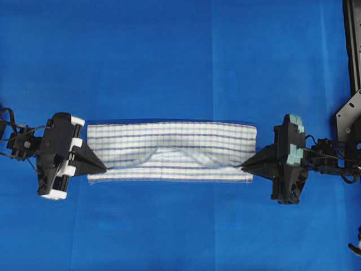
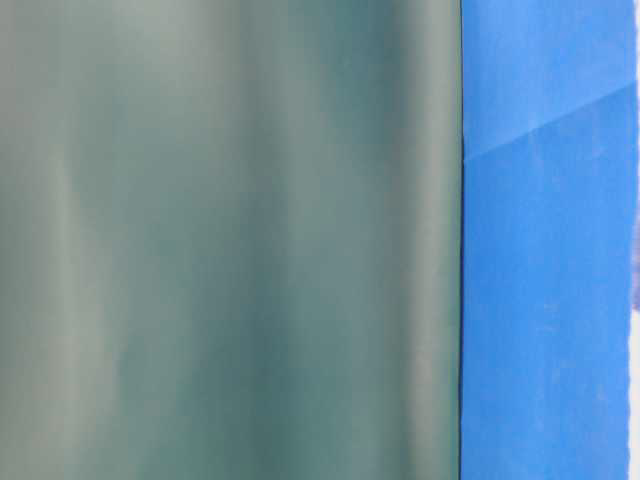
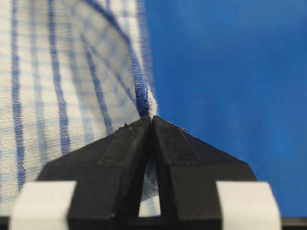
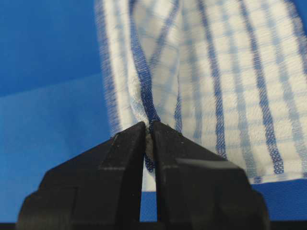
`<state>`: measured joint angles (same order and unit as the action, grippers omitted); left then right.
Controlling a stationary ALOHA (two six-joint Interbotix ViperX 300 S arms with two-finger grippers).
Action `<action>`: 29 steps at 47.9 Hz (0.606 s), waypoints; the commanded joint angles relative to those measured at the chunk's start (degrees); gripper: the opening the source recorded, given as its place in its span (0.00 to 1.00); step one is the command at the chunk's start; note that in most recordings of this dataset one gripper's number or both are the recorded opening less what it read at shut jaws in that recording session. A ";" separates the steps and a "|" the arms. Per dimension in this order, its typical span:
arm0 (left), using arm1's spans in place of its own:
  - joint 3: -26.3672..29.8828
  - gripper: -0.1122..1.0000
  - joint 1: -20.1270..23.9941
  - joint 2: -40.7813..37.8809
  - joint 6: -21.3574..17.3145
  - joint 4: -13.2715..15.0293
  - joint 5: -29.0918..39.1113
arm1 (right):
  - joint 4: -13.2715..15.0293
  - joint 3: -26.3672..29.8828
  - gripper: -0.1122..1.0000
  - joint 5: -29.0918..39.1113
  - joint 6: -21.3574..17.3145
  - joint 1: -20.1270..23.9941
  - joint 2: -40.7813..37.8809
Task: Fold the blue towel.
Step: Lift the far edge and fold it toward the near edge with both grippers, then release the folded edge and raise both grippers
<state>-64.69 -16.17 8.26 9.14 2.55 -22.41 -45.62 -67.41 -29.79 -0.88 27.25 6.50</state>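
The blue towel (image 1: 172, 151), white cloth with thin blue stripes, lies in a long folded band across the middle of the table. My left gripper (image 1: 105, 167) is shut on its left end, pinching the hemmed edge (image 3: 144, 98) between the black fingertips. At the opposite end my right gripper (image 1: 243, 165) is shut on the towel's hem (image 4: 146, 108). A lifted top layer sags between the two grippers, its edge bowing toward the far side. In the left wrist view the towel (image 3: 62, 86) fills the left half; in the right wrist view the towel (image 4: 230, 86) fills the right.
A plain blue sheet (image 1: 169, 56) covers the table. A black metal frame (image 1: 352, 68) stands at the right edge. The table-level view is mostly blocked by a blurred grey-green surface (image 2: 230, 240), with blue sheet (image 2: 550, 300) to its right.
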 commanded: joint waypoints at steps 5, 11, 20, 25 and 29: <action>0.26 0.23 -0.44 0.26 0.09 0.18 -0.35 | -0.44 0.97 0.08 0.97 0.09 0.53 0.18; 0.26 0.46 -0.44 0.26 0.00 0.09 -0.18 | -0.44 1.76 0.09 2.55 0.09 0.53 -0.35; 0.26 0.88 -0.18 0.35 -0.09 0.09 0.88 | -0.44 2.90 0.23 2.20 0.18 0.44 -1.05; 0.62 0.83 0.70 0.70 -0.18 0.09 2.72 | -0.44 3.25 0.48 1.85 0.53 0.18 -0.79; 0.97 0.80 1.76 1.76 -0.44 0.18 4.31 | -0.44 3.16 0.72 1.58 1.32 -0.26 -0.18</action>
<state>-64.69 -15.29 8.53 8.96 2.55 -18.90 -46.05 -64.95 -27.51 0.09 27.42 5.19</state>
